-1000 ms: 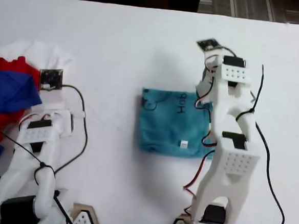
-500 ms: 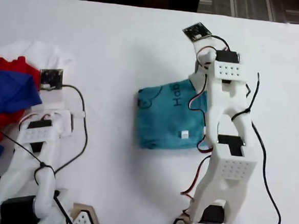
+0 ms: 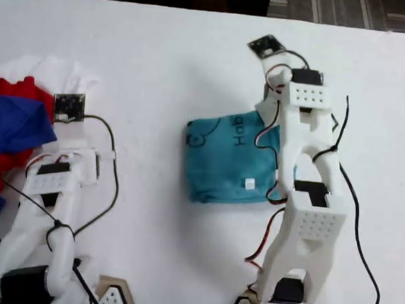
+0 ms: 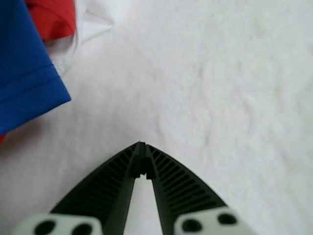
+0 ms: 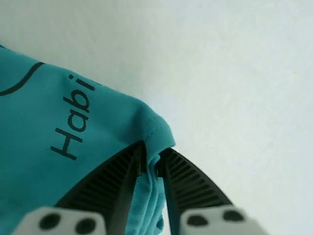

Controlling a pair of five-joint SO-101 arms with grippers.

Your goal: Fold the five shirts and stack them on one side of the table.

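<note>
Right tool (image 5: 151, 156) pinching teal shirt (image 5: 98, 132) edge, left tool (image 4: 141, 152) closed empty, blue shirt (image 4: 24, 73) nearby

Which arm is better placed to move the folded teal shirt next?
Right, probably. The right gripper is shut on the edge of the teal shirt, while the left gripper sits shut and empty over bare table near the blue shirt.

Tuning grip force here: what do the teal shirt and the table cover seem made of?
Teal shirt: soft matte knit, likely cotton jersey; it bunches with a stitched hem where the right gripper pinches it. Table cover: white matte cloth, faintly dimpled and wrinkled; weave unclear.
</note>
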